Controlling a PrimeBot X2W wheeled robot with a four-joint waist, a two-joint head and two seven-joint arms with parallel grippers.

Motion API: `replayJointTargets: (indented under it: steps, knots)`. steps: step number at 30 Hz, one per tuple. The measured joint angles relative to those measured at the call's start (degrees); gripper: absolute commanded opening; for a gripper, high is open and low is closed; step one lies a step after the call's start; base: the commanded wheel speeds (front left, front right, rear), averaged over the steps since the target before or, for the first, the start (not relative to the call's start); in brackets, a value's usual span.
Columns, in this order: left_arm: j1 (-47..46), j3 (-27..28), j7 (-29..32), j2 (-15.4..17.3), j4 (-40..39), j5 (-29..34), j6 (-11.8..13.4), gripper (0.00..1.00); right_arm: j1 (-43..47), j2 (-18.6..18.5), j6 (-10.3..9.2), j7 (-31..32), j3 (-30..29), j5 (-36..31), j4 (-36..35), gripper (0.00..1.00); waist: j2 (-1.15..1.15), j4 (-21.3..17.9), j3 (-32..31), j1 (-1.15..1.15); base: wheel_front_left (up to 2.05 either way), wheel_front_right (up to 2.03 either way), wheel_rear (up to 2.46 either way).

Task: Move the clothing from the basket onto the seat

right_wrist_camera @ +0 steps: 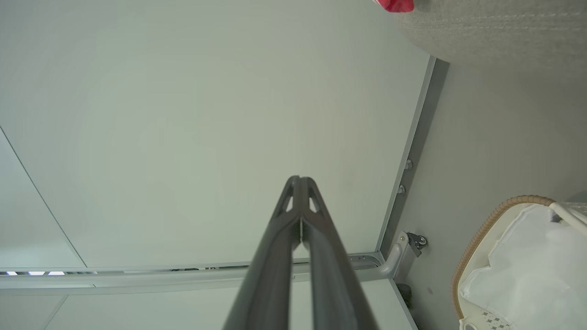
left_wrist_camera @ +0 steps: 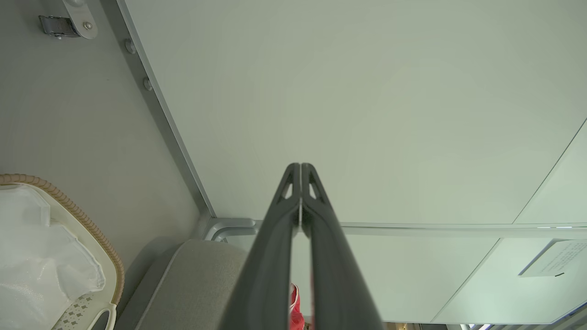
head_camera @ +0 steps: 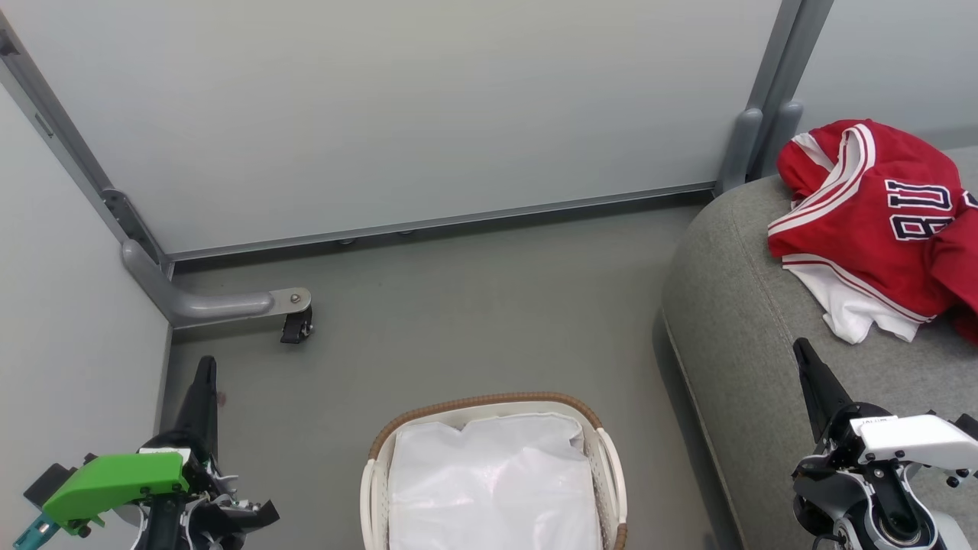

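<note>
Red, white-striped sportswear clothing (head_camera: 871,221) is lying near the large grey woven sofa seat's (head_camera: 733,321) rounded edge. The oval white lattice basket (head_camera: 489,400) is holding a white liner (head_camera: 489,489). The left gripper (head_camera: 205,365) and right gripper (head_camera: 802,350) are resting pinched together, empty. The moving is seemingly finished, calling for a last check of the basket.

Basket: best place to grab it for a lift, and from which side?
Probably the white right-side handle of the basket, reached from above by the right gripper, which is nearer that side. The handle bows out from the wall, leaving a gap for one finger. The liner is loose and would likely just pull out.
</note>
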Motion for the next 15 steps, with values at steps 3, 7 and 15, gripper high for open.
replayJointTargets:
  steps: [3, 7, 15]
  knots:
    - [0.0, 0.0, 0.0, 0.0, 0.0, 0.0, 0.0, 0.0, 0.0, 0.0, 0.0, 0.0, 0.0, 0.0, 0.0, 0.0, 0.0, 0.0, 0.0, 0.0, 0.0, 0.0, 0.0]
    - [0.0, 0.0, -0.01, 0.0, 0.0, 0.0, 0.0, 0.0, 0.0, 0.0, 0.0, 0.0, 0.0, 0.0, 0.0, 0.0, 0.0, 0.0, 0.0, 0.0, 0.0, 0.0, 0.0]
    - [0.0, 0.0, 0.0, 0.0, 0.0, 0.0, -0.01, 0.0, 0.0, 0.0, 0.0, 0.0, 0.0, 0.0, 0.0, 0.0, 0.0, 0.0, 0.0, 0.0, 0.0, 0.0, 0.0]
